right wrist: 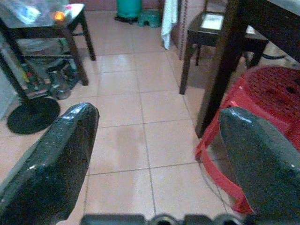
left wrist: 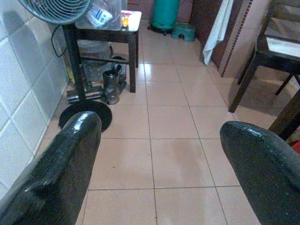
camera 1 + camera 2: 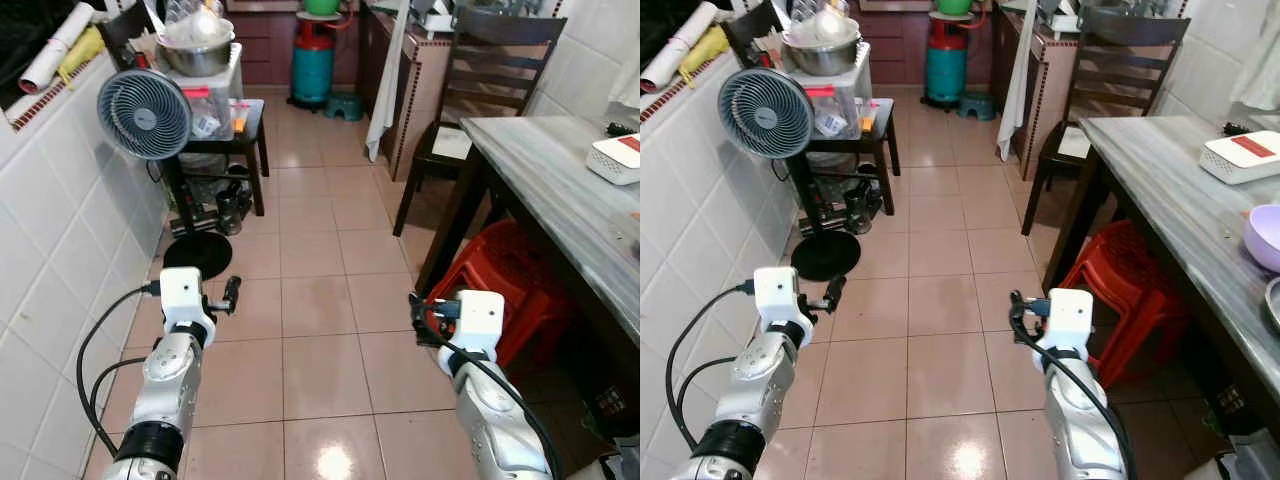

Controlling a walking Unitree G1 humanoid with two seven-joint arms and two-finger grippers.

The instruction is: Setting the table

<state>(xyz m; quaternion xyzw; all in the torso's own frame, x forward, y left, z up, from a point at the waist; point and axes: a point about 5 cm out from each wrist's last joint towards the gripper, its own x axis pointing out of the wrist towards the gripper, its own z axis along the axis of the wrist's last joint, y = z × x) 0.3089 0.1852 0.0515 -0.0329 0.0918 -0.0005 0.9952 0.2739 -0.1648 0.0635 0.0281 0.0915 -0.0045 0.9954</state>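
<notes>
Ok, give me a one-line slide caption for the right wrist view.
Right gripper open above pink floor tiles, red plastic stool tucked under the dark-legged table alongside.

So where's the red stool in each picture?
Left eye view: the red stool sits low on the right, tucked under the table.
Right eye view: lower right, again under the table edge.
Left wrist view: a red sliver at the right edge, too small to be sure.
Right wrist view: on the right, beside the dark table leg.
Shared landmark: the fan's round black base.
</notes>
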